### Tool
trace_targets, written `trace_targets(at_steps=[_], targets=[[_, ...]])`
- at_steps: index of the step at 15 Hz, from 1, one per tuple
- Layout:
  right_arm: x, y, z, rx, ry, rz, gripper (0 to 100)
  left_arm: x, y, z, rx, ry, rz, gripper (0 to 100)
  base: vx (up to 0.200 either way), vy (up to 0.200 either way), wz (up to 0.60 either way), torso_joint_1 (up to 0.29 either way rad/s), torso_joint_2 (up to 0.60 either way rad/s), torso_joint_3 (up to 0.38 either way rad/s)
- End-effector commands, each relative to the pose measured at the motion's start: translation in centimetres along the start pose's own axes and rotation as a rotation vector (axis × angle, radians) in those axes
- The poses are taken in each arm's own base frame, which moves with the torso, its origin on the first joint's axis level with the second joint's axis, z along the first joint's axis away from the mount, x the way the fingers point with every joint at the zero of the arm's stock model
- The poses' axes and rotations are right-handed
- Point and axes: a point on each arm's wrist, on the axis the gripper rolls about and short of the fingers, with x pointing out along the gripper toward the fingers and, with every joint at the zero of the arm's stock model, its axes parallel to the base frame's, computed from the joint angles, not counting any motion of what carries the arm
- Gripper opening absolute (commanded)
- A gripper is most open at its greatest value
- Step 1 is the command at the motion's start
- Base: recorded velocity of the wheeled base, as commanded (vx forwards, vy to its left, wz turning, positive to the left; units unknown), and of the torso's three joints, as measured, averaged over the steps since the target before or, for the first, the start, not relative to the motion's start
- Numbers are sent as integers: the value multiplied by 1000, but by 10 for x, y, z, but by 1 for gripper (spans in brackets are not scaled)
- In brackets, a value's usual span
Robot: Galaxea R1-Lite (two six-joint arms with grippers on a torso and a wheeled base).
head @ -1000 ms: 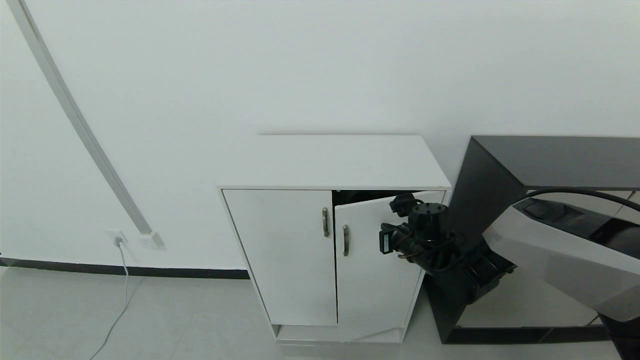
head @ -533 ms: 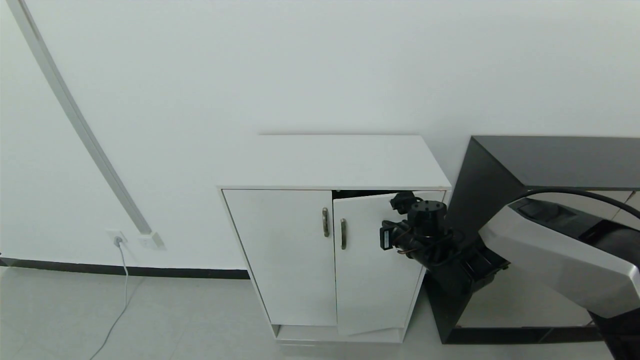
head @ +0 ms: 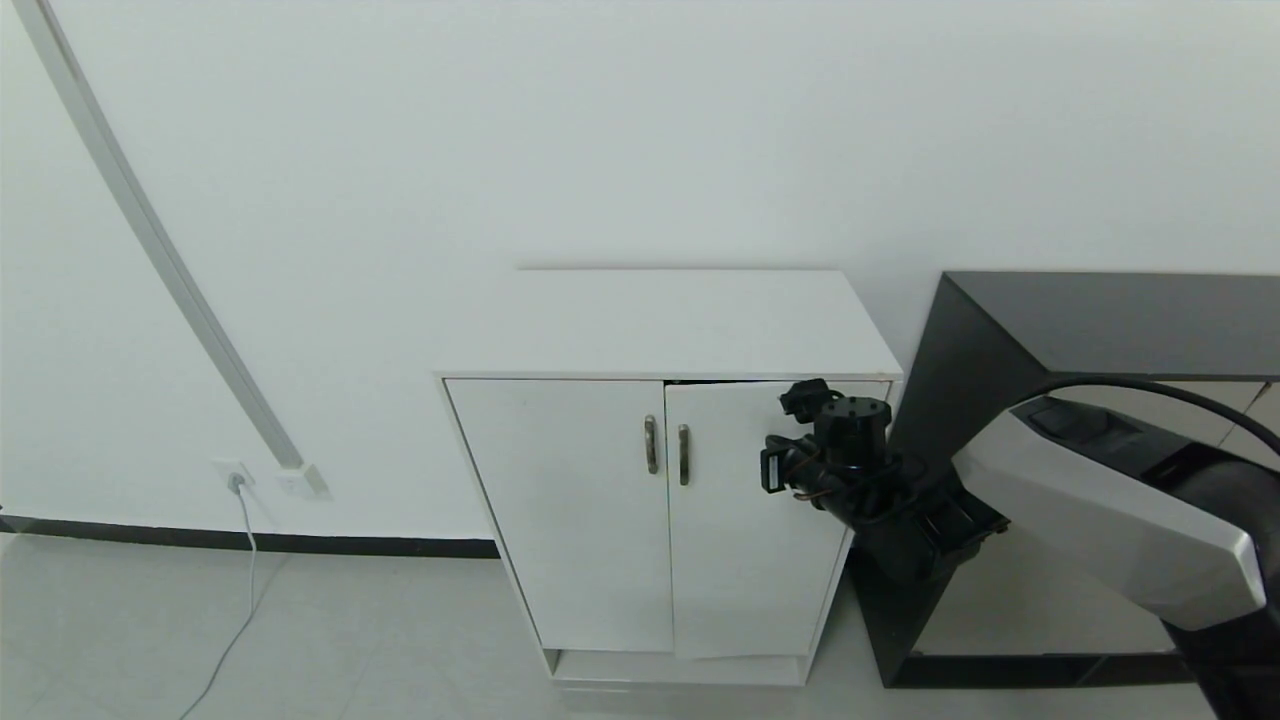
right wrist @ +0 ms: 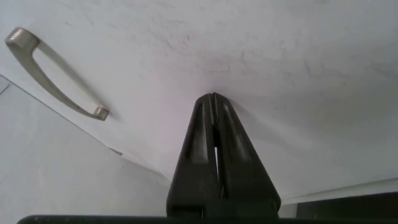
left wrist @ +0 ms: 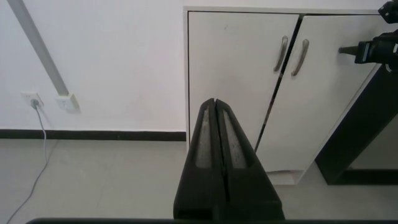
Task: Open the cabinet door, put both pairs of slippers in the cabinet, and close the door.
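The white cabinet (head: 670, 325) stands against the wall with its two doors side by side. The left door (head: 570, 510) is flush; the right door (head: 745, 560) sits almost flush, with a thin dark gap along its top edge. Each door has a metal handle (head: 684, 455) near the centre seam. My right gripper (right wrist: 213, 99) is shut, its tips pressing flat against the right door's face beside that door's handle (right wrist: 53, 74). My left gripper (left wrist: 215, 104) is shut and holds nothing, hanging well back from the cabinet, low in front of the left door (left wrist: 239, 74).
A tall black unit (head: 1100, 320) with a mirrored front stands right beside the cabinet. On the wall to the left are a socket (head: 235, 478) with a grey cable running to the floor and a slanted white conduit (head: 150, 230). Grey floor (head: 300, 640) lies open on the left.
The right door has swung from ajar to nearly shut, with my right gripper following it inward against its face. The dark opening at the top has narrowed to a slit.
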Motion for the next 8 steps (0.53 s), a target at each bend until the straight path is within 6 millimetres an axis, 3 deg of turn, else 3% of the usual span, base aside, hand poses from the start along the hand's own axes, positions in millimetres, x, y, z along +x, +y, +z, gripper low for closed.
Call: trace_targets(at_steps=[1, 8], targets=[[4, -2, 3, 2, -5, -5, 0, 0, 0, 0, -1, 1, 1, 0, 0, 0, 0, 0, 0, 0], [6, -1, 5, 4, -17, -4, 0, 0, 0, 0, -1, 1, 1, 0, 0, 0, 0, 0, 0, 0]])
